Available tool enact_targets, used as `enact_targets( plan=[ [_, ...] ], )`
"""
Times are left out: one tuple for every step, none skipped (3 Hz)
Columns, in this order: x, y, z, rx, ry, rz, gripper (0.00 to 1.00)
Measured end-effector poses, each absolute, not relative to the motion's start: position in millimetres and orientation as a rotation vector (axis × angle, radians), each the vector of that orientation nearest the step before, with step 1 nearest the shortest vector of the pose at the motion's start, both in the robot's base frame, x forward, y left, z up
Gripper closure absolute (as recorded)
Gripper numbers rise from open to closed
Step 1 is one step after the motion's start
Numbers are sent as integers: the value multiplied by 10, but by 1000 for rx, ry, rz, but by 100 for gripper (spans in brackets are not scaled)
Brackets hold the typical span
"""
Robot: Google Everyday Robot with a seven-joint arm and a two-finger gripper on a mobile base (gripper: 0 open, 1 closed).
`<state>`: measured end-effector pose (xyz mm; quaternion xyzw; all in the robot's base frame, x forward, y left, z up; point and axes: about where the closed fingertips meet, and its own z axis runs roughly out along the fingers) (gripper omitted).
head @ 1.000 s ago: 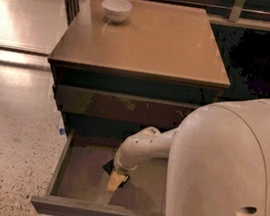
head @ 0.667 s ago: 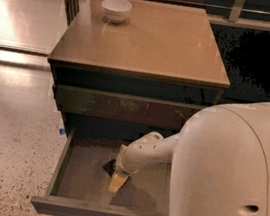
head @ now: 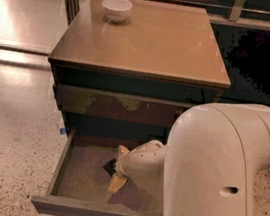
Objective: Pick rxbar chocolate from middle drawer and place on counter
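Note:
The middle drawer [head: 71,176] is pulled open below the counter [head: 150,41]. My gripper [head: 117,172] reaches down into the drawer, close to its greyish bottom near the middle. A small black thing, the rxbar chocolate [head: 109,166], lies on the drawer bottom right at the gripper's left side. Only a corner of it shows and the rest is hidden by the gripper. I cannot tell whether the gripper touches it.
A white bowl [head: 116,8] stands at the counter's back left corner. A closed drawer front with worn patches [head: 120,105] sits above the open drawer. My white arm housing [head: 220,178] fills the lower right. Speckled floor [head: 5,161] lies to the left.
The gripper has sunk slightly lower into the drawer and edged a little toward the front. The drawer and the bowl have not moved.

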<state>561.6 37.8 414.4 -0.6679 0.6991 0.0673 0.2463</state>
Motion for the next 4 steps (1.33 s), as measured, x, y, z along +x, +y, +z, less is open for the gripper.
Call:
enact_targets(
  plan=[
    [5616,378,4144,-1822,1907,184,0],
    [5590,340,4102,-1777,1900,203,0],
    [5692,249,3808,-1740,1876,195,0],
    [5706,247,3751,-1734,1875,199,0]
  ],
)
